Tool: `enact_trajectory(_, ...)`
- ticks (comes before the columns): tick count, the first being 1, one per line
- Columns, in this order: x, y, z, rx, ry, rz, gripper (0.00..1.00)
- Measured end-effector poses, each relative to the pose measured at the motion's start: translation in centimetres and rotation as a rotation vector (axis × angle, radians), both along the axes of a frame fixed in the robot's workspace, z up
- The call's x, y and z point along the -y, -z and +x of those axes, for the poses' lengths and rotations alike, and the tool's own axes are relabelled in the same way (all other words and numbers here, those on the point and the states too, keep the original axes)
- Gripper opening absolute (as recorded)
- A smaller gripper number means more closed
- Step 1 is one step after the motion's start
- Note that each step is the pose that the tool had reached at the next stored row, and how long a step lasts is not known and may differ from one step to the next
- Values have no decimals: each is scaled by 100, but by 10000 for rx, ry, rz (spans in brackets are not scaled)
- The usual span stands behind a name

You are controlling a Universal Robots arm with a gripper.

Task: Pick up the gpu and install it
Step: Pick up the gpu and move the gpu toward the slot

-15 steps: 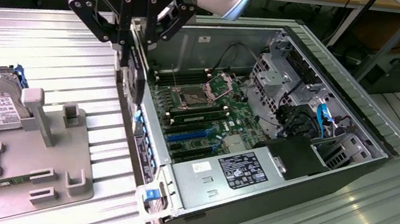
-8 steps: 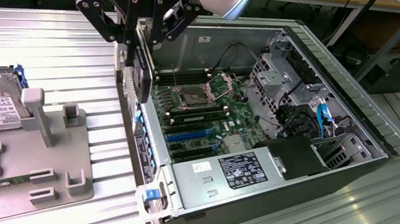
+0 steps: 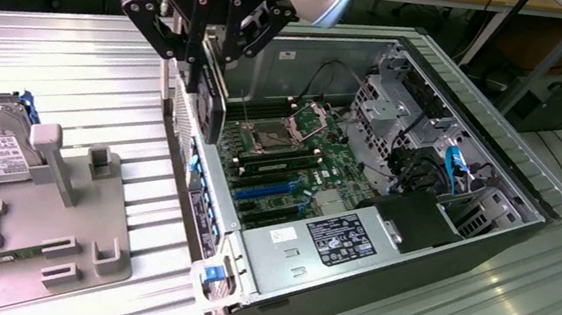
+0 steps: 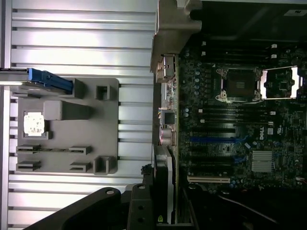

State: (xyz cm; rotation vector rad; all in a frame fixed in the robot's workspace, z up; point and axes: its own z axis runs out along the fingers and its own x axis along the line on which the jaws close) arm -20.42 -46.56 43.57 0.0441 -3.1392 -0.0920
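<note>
The hand [image 3: 206, 64] is clamped on the gpu [image 3: 207, 110], probably a stiff, light, fragile card best held by its edges, upright above the computer case [image 3: 412, 250].

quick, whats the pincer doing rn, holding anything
Pincer: closed on the gpu, which hangs on edge over the open case.
</note>
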Motion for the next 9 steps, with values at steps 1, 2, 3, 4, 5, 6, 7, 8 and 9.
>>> enact_trajectory(1,0,-1,11,-1,0,-2,28)
enact_trajectory(2,0,0,22,0,-1,-1,28)
enact_trajectory(3,0,0,35,0,0,0,28)
enact_trajectory(4,0,0,49,0,0,0,28)
enact_trajectory(5,0,0,74,0,0,-1,28)
enact_trajectory(6,0,0,88,0,0,-1,28)
enact_trajectory(7,0,0,104,1,-1,0,28)
enact_trajectory(8,0,0,117,1,-3,0,28)
enact_trajectory(9,-2,0,130,0,-5,-1,28)
